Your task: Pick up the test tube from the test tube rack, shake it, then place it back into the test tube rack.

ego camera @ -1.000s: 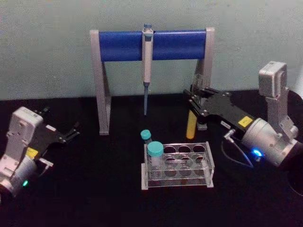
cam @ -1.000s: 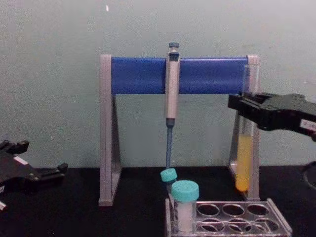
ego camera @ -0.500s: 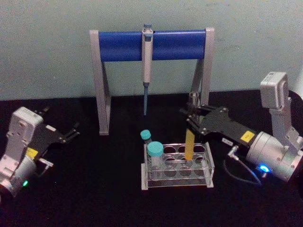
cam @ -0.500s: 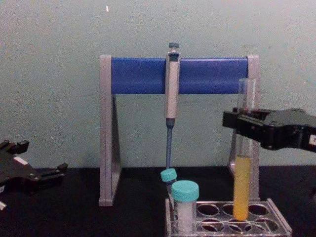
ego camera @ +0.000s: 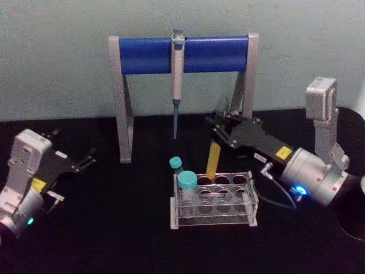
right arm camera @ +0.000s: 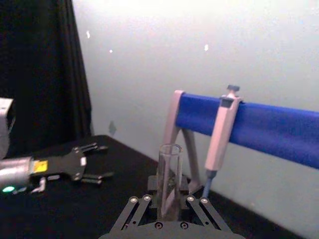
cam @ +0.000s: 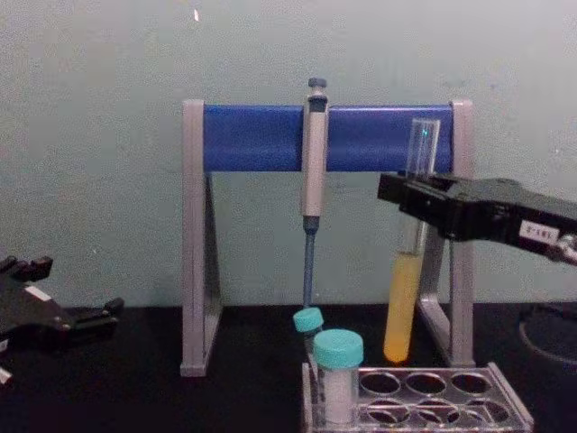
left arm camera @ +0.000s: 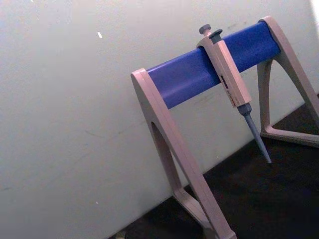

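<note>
The test tube [ego camera: 213, 160] is a slim clear glass tube with yellow-orange liquid in its lower part. My right gripper [ego camera: 219, 123] is shut on its upper half and holds it slightly tilted. From the chest, the test tube [cam: 403, 298] hangs with its bottom just above the back row of the test tube rack [cam: 505, 397]. The clear test tube rack [ego camera: 214, 216] stands at the table's middle. The right wrist camera looks along the test tube [right arm camera: 169, 184] between the right gripper's fingers [right arm camera: 142, 201]. My left gripper [ego camera: 85, 160] rests open at the far left, apart from everything.
A blue-and-grey pipette stand [ego camera: 142, 54] spans the back, with a pipette [ego camera: 177, 68] hanging from its bar. Two teal-capped vials [ego camera: 186, 181] sit at the rack's left end. Black table surface lies open in front and to the left.
The right gripper swung down toward the rack's back right with the tube, then lifted it up and to the left, now tilted. The left arm has not moved.
</note>
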Robot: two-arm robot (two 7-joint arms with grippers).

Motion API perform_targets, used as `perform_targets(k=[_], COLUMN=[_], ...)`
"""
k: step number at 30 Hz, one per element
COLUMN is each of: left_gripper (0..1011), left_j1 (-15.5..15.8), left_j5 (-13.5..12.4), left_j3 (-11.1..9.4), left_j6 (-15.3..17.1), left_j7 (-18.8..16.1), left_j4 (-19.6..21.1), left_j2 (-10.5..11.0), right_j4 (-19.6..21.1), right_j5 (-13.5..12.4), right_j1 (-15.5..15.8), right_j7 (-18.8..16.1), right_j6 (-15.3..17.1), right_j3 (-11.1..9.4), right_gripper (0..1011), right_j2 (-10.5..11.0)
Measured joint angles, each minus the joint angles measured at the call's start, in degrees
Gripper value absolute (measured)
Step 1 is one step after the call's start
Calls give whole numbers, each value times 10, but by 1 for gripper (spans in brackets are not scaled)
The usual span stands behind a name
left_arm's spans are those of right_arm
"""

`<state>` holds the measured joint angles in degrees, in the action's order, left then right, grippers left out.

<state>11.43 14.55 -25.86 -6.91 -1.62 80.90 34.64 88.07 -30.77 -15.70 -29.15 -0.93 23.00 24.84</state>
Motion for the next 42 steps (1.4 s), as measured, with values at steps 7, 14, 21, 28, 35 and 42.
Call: perform_targets(k=[7,14,21,28,35,42], left_gripper=[1001,1001,1001,1001,1001,1001], left_j1=[0,0,0,0,0,0], left_j5=[0,0,0,0,0,0], left_j3=[0,0,0,0,0,0], left_j6=[0,0,0,0,0,0], left_j7=[0,0,0,0,0,0], left_j4=[0,0,0,0,0,0], left_j2=[0,0,0,0,0,0], right_j4=[-24,-24,-23,-23,-24,-24], right_j5=[8,12,13,14,16,16], right_j1=[-14,-14,-12,-12,-13,-13], right_j7=[12,15,15,14,13,10], right_j6=[-12,-13,-13,-13,-13,-13], right_j3=[-1,-3,-6,-7,-7,-6], right_gripper=[232,230,232,230,232,232], right_j2=[-11,-11,-11,-11,-12,-11])
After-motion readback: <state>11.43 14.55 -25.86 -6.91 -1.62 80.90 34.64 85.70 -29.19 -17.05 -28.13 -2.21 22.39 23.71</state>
